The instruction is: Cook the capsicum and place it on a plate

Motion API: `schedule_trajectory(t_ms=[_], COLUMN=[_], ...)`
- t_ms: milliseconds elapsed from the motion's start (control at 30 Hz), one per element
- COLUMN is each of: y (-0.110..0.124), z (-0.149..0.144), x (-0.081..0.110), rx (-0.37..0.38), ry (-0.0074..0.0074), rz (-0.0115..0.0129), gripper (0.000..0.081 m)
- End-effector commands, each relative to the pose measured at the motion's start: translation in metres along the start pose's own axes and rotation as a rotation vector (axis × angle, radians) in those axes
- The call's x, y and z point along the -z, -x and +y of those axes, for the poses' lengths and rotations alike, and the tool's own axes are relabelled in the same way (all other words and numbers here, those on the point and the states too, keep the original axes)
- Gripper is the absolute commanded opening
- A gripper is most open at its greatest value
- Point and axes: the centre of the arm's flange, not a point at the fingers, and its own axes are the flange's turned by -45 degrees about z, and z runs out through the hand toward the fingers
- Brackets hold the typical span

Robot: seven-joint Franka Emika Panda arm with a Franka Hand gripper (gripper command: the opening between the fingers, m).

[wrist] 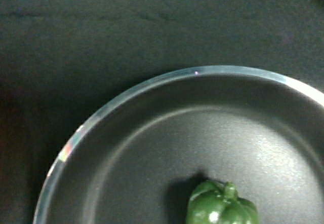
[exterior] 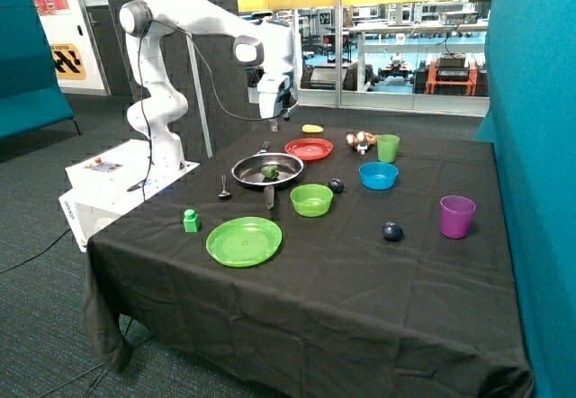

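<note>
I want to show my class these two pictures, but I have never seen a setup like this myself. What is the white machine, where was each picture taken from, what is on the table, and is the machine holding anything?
The white machine is a robot arm; its gripper hangs above a frying pan. One picture comes from a camera standing apart and shows arm and table. The other comes from a camera on the arm's wrist, looking down into the same pan.

On the black tablecloth the pan holds a small green toy capsicum, which also shows in the wrist view. Behind the pan lies a red-orange plate. Nearer the front are a bright green plate and a light green cube. There are also a green bowl, a blue bowl, a green cup, a purple cup and a dark blue ball.

The arm seems to hold nothing: the capsicum sits in the pan, not yet on the plate.
</note>
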Motion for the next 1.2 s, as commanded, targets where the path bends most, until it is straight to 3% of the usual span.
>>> schedule_trajectory(t_ms=[0,867,1167], y=[0.005,0.042,0.049], z=[0.019,0.029,0.019], x=[0.000,-0.028,-0.045], rx=[-0.039,-0.040,-0.020], ry=[0.0011,0.0011,0.0011], rz=[0.0009,0.0009,0.0009], gripper=[0.0793,0.0804,0.0807])
